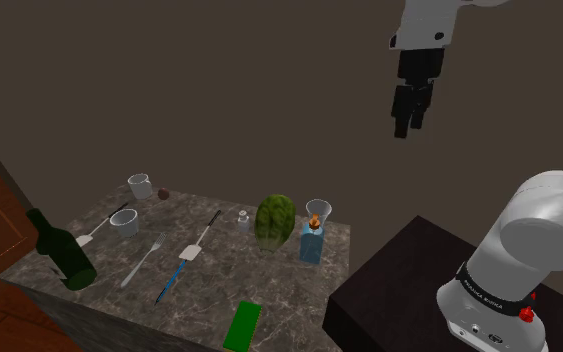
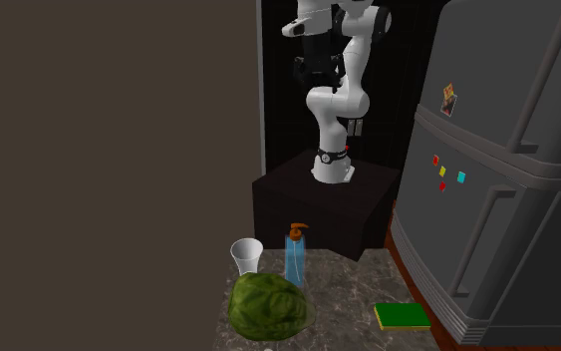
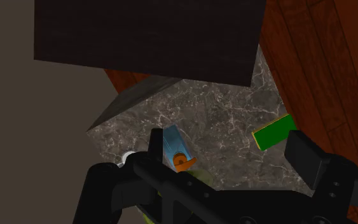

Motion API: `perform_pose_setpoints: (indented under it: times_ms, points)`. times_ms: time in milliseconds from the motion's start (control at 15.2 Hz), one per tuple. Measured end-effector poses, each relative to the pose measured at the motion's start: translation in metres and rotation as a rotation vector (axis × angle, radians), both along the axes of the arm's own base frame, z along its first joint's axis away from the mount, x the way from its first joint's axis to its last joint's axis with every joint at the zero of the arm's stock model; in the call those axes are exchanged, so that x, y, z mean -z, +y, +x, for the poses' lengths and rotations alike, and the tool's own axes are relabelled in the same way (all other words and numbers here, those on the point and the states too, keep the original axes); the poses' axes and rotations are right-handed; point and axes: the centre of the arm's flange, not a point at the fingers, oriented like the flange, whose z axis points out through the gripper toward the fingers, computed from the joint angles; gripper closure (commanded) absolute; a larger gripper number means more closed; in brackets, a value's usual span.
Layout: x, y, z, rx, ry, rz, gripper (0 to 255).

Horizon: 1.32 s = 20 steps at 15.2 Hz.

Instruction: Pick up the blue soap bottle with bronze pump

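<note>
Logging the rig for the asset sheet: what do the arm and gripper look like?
The arm has glossy white, rounded links with dark joints. Near its base sits a black band with white lettering, and a small red dot beside it. The gripper is all black, with two blocky fingers under a white wrist.

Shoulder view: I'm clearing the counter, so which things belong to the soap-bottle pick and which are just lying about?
For the job: blue soap bottle, open gripper.
Lying about: cabbage, white cup, green sponge, dark green bottle, fork, spatula.
</note>
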Motion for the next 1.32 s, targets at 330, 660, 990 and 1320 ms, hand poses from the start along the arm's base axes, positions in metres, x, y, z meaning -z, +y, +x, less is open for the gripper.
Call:
perform_pose_setpoints:
  times_ms: [330,660,990,1320]
  points:
    - [0.034,0.008,0.023,-0.024,0.004,-0.008,0]
    - [0.092,0.020,0.050,-0.062,0.009,-0.023,0]
    - [0.149,0.028,0.083,-0.101,0.012,-0.037,0]
    - [0.206,0.040,0.117,-0.140,0.015,-0.051,0]
